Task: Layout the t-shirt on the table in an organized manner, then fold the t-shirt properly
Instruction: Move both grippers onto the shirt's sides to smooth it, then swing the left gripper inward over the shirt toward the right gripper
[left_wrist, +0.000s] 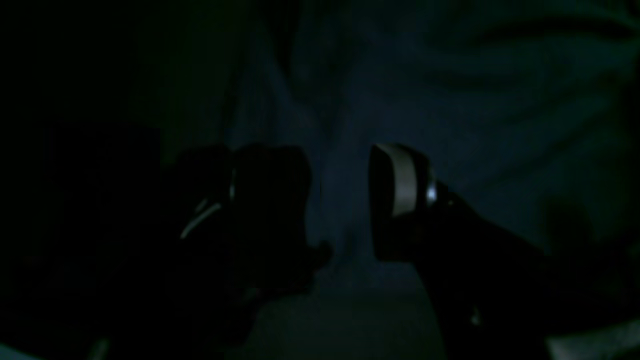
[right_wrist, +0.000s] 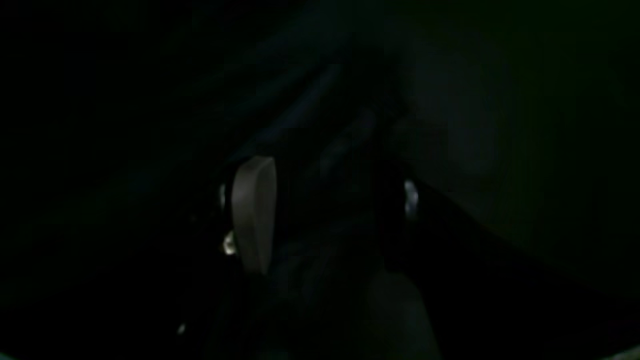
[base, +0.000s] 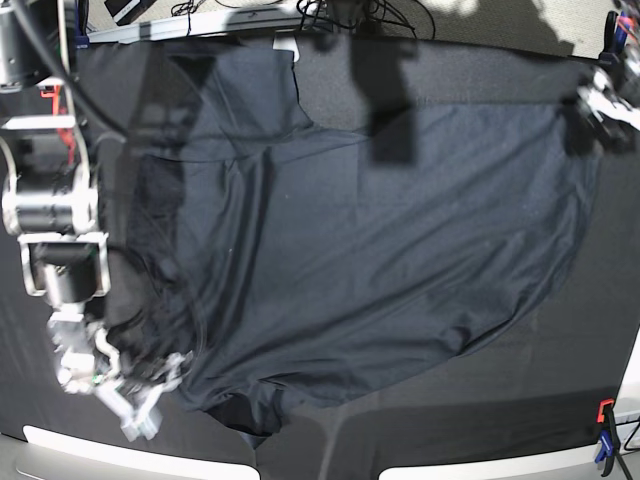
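Observation:
The dark slate-blue t-shirt (base: 380, 240) lies spread over the black-clothed table (base: 570, 390), with wrinkles and a bunched edge at the lower left. My right gripper (base: 150, 392) sits at that bunched lower-left edge. In the very dark right wrist view its jaws (right_wrist: 330, 210) stand wide apart over dim folds of cloth, one pale pad (right_wrist: 252, 215) showing. My left gripper (base: 598, 100) is at the shirt's far right corner. The left wrist view shows it (left_wrist: 340, 200) open, bluish shirt fabric (left_wrist: 450, 100) below and between the fingers (left_wrist: 402, 180).
A red and blue clamp (base: 603, 440) grips the near right edge, and another clamp (base: 612, 25) the far right corner. Cables (base: 330, 10) lie along the far edge. The pale rim (base: 120, 440) runs along the near side. Arm shadows fall across the shirt's upper middle.

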